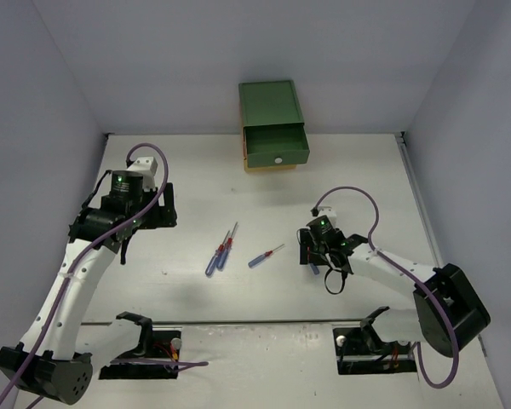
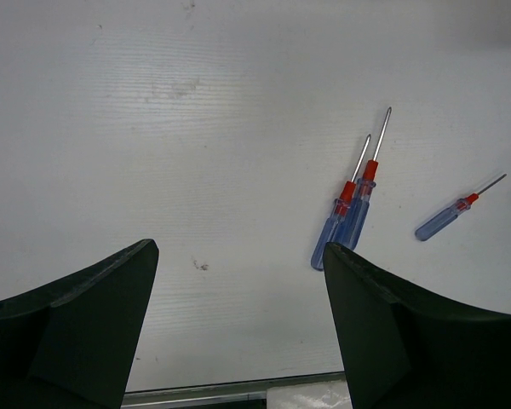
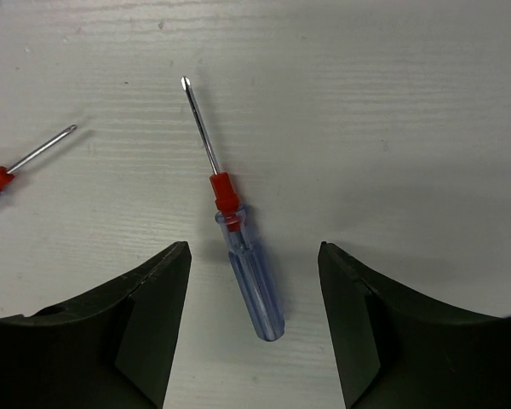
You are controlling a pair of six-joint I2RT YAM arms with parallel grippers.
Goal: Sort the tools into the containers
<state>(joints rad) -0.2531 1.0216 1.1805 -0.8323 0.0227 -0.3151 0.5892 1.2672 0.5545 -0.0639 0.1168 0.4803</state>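
Screwdrivers [image 1: 222, 253] on table [image 1: 196, 175] before cabinet [image 1: 273, 126]

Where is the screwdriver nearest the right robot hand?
In the right wrist view, the screwdriver lies flat on the table between the open fingers of the right gripper, its tip pointing away. A second screwdriver shows to its left.

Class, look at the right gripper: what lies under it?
A blue-handled screwdriver lies on the table below the open right gripper, between its fingers. In the top view the gripper covers nearly all of it; the table beneath the fingers is hidden.
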